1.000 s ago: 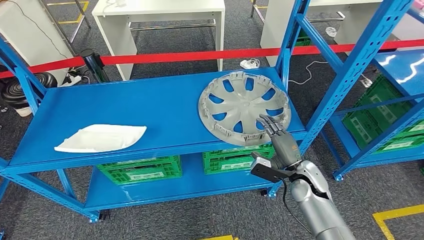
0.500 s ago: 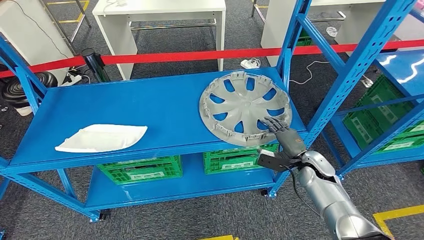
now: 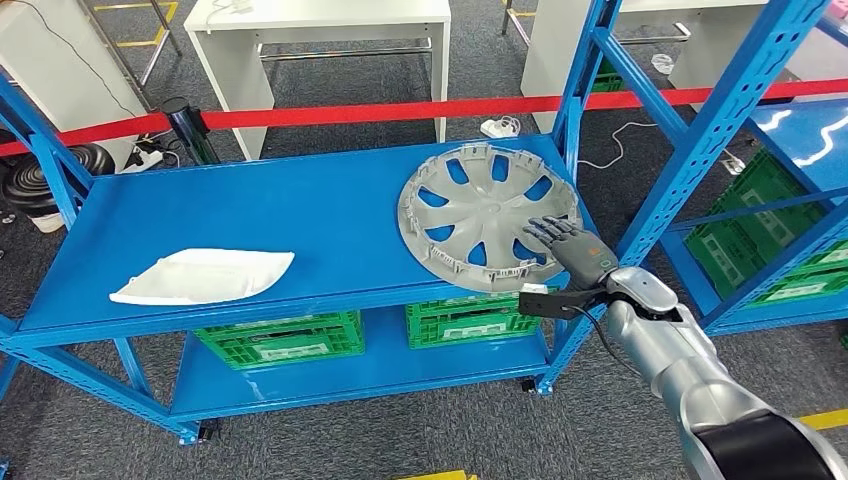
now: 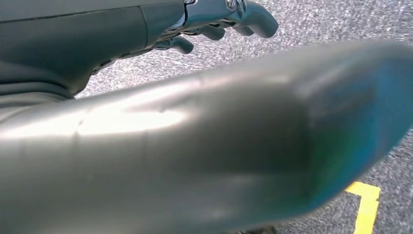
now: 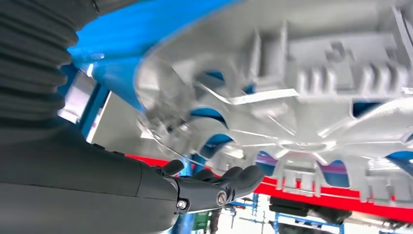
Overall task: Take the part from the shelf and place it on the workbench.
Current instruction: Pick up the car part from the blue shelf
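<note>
The grey wheel cover (image 3: 489,216) lies flat on the blue shelf (image 3: 300,215), near its right post; the right hand (image 3: 572,252) reaches in over the cover's near edge, fingers (image 3: 545,228) close together and slightly bent just above it, holding nothing. The left hand (image 4: 214,22) hangs over the grey floor (image 4: 311,22) with fingers stretched out, slightly bent; a white part (image 3: 203,275) lies well to the left of the cover.

My right hand (image 3: 570,250) is matt dark plastic; the hubcap (image 3: 487,214) looks like dull grey moulded plastic, on a glossy blue painted metal shelf (image 3: 260,215).
</note>
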Available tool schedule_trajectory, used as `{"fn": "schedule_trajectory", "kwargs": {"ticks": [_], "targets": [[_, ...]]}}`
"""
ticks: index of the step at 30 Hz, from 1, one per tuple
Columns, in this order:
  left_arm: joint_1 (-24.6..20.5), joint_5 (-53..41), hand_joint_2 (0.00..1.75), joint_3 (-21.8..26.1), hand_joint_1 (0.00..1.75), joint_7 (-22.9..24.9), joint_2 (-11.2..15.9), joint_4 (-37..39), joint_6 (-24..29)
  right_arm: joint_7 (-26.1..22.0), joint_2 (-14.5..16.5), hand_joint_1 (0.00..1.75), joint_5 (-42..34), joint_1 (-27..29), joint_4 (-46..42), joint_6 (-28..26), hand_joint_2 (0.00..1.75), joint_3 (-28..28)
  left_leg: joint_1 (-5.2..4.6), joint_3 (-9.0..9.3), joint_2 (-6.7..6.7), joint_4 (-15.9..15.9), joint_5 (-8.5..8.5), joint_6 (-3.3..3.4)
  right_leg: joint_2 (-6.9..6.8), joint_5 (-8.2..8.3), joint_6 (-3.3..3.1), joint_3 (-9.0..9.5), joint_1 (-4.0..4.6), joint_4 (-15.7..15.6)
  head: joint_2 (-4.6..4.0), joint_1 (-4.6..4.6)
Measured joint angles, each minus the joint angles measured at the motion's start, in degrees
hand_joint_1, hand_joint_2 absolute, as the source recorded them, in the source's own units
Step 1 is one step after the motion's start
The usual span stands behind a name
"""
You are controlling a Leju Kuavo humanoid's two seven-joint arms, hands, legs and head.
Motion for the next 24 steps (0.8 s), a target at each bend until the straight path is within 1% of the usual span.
{"fn": "schedule_trajectory", "kwargs": {"ticks": [4, 9, 10, 13, 14, 24], "targets": [[0.3, 0.0, 0.00, 0.1, 0.00, -0.2, 0.0, 0.0, 0.0, 0.8, 1.3, 0.00, 0.8, -3.2, 3.1, 0.8, 1.75, 3.1, 0.01, 0.01, -0.05, 0.0, 0.00, 0.00, -0.01, 0.00, -0.01, 0.02, 0.02, 0.0, 0.00, -0.01], [0.4, -0.9, 0.00, 0.1, 0.00, -0.4, 0.0, 0.0, -0.1, 1.4, 2.2, 0.00, 0.5, -3.6, 4.8, 0.3, 1.75, 4.9, 0.01, 0.00, -0.09, 0.0, 0.00, 0.00, -0.04, -0.01, -0.01, 0.03, 0.02, 0.0, 0.00, 0.00], [0.3, -1.0, 0.00, 0.1, 0.00, -0.3, 0.0, 0.0, -0.1, 1.4, 2.2, 0.10, 0.4, -3.5, 5.0, 0.1, 1.75, 5.1, 0.00, 0.00, -0.08, 0.0, 0.00, 0.00, -0.04, -0.01, -0.01, 0.03, 0.02, 0.0, 0.00, 0.00], [0.3, -1.5, 0.00, 0.1, 0.00, -0.1, 0.0, 0.0, -0.1, 1.4, 2.2, 1.40, 0.0, -3.4, 5.6, -0.2, 1.75, 5.3, 0.00, 0.01, -0.06, 0.0, -0.01, 0.00, -0.03, -0.01, 0.00, 0.03, 0.01, 0.0, 0.00, 0.01], [0.3, -1.5, 0.00, 0.1, 0.00, 0.0, 0.0, 0.0, -0.1, 1.4, 2.2, 1.75, -0.1, -3.3, 5.7, -0.2, 1.75, 5.3, 0.00, 0.01, -0.06, 0.0, -0.01, 0.00, -0.03, -0.01, 0.00, 0.03, 0.01, 0.0, 0.00, 0.01], [0.1, -1.8, 0.00, 0.0, 0.00, -0.3, 0.0, 0.0, -0.5, 1.3, 2.2, 1.75, -1.0, -2.8, 6.4, -0.4, 1.75, 5.9, 0.00, 0.02, -0.08, 0.0, 0.00, 0.00, -0.03, -0.01, -0.01, 0.02, 0.01, 0.0, 0.00, -0.02]]}}
